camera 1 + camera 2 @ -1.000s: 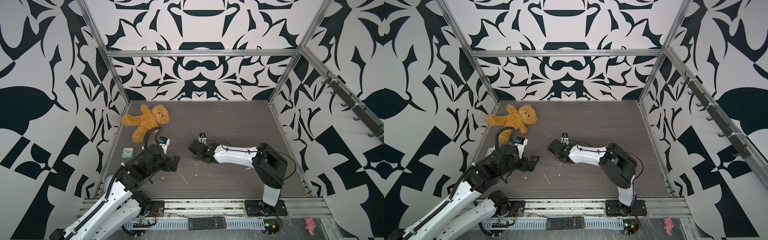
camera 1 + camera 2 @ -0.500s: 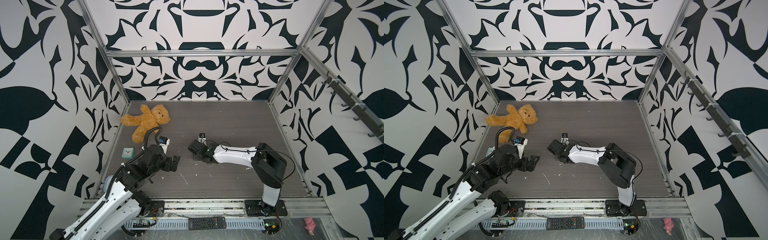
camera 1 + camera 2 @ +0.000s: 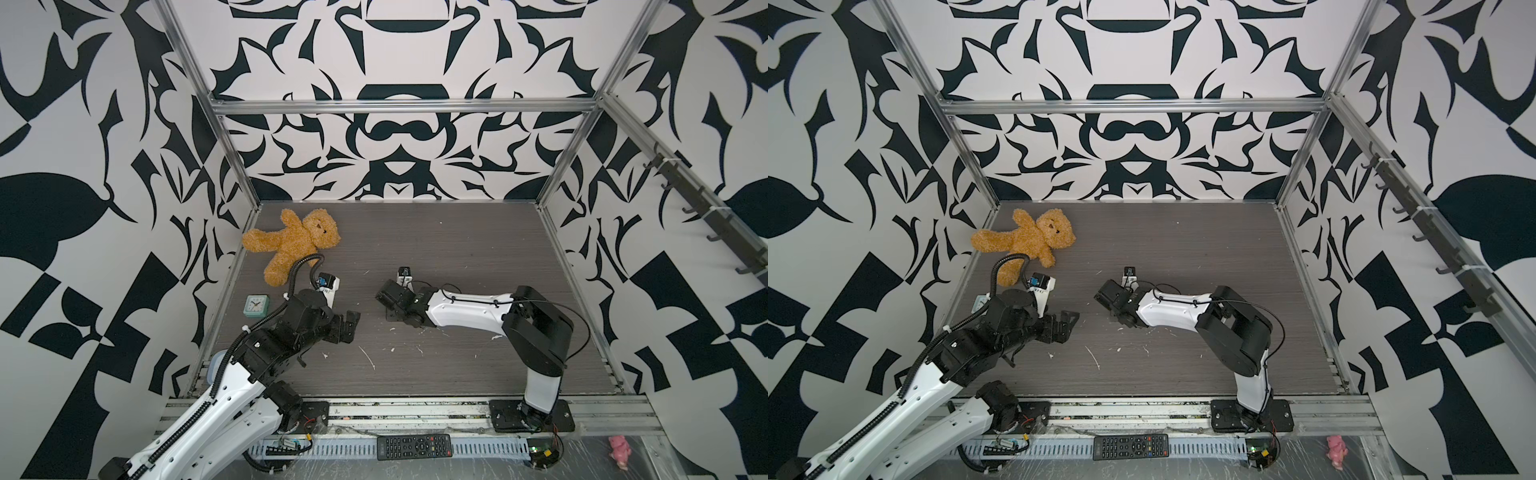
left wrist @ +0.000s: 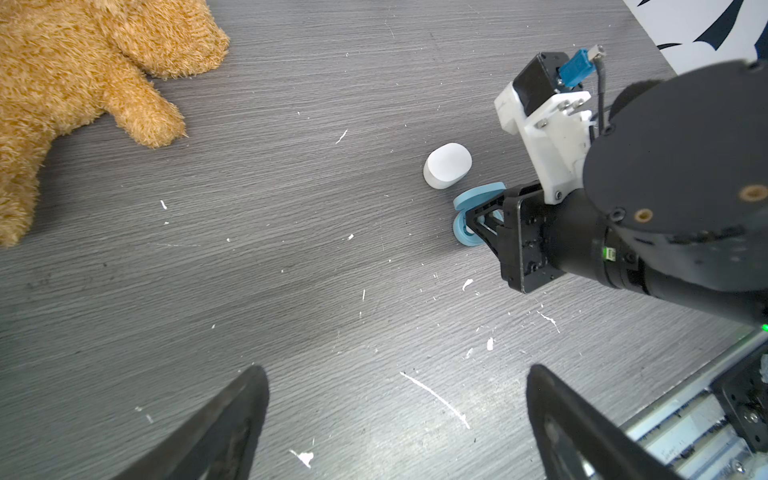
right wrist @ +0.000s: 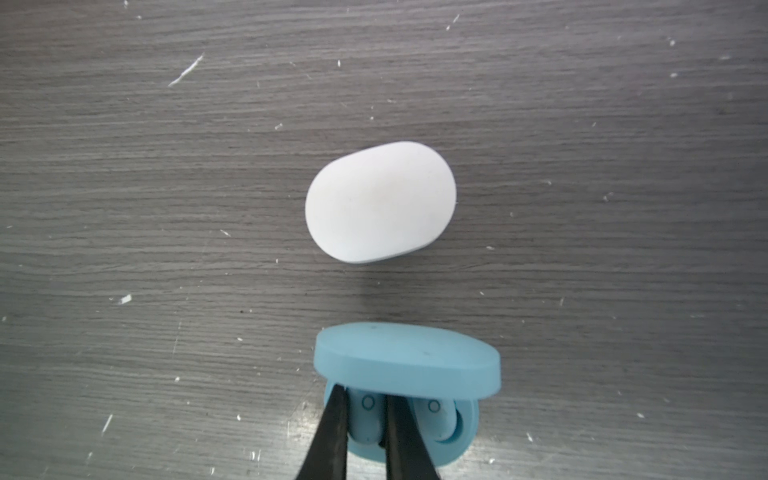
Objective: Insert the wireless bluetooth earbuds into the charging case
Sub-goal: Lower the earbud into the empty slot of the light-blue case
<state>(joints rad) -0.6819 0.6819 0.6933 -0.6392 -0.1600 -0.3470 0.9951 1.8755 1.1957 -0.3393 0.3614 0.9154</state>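
One blue earbud [image 5: 365, 422] pinched by right claw [image 5: 368, 395] inside case [image 5: 407, 359]; left claw [image 4: 397, 374] agape

Black-and-white patterned walls [image 3: 395, 137], grey wood-grain floor [image 3: 457, 249], aluminium frame rails [image 3: 399, 106]

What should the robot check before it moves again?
1. Lid of the blue case is up: ok.
2. The right gripper is shut on the pinched bud: ok, there is a finger on each side.
3. The pinched bud is fully down in its slot: cannot tell, the fingers hide it.
4. The other bud sits in the blue case: ok.
5. Buds are inside the white case: cannot tell, it is shut and lies apart from the blue case.
6. The left gripper is open, empty and away from both cases: ok.
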